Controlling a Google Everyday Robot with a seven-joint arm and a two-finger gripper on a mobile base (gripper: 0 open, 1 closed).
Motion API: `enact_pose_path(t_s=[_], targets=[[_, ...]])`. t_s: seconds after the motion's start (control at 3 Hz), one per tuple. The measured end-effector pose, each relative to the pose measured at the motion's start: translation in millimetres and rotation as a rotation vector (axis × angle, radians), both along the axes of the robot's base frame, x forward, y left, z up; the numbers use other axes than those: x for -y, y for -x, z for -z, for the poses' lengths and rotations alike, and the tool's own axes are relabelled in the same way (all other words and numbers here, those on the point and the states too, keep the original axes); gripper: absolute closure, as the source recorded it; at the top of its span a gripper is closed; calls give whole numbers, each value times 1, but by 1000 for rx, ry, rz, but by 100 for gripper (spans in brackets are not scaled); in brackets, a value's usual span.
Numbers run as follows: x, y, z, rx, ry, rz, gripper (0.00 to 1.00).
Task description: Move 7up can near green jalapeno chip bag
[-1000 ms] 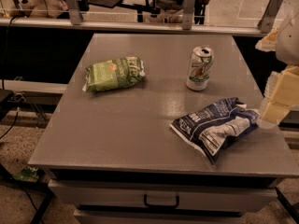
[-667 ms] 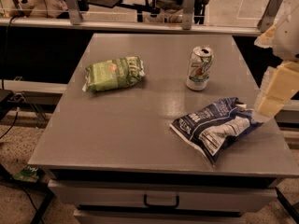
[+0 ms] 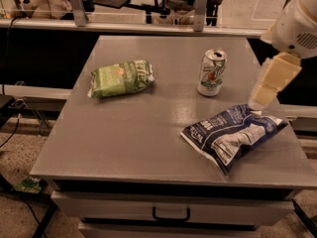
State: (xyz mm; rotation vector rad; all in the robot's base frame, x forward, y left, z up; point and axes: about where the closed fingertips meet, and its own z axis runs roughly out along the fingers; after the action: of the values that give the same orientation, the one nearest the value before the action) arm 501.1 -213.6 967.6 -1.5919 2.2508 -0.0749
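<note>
The 7up can (image 3: 212, 73) stands upright on the grey table (image 3: 129, 133), right of centre toward the back. The green jalapeno chip bag (image 3: 121, 78) lies flat on the left half of the table, well apart from the can. My gripper (image 3: 270, 86) hangs at the right edge of the view, to the right of the can and a little nearer the front, just above the far end of a dark blue-and-white chip bag. It holds nothing that I can see.
The dark blue-and-white chip bag (image 3: 233, 134) lies at the front right of the table, below the can. A drawer with a handle (image 3: 171, 215) is under the tabletop. A rail and chairs stand behind the table.
My gripper has moved left and slightly back, in over the table's right edge toward the can. The can and both bags have not moved.
</note>
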Motion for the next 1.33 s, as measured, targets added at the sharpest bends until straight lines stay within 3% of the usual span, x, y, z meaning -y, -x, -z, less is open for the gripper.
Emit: enact_pose_path(t_s=[0.67,1.33], targets=[[-18,-76,22,10,-137,18,0],[-40,-108,47,-16,-234,5,0]])
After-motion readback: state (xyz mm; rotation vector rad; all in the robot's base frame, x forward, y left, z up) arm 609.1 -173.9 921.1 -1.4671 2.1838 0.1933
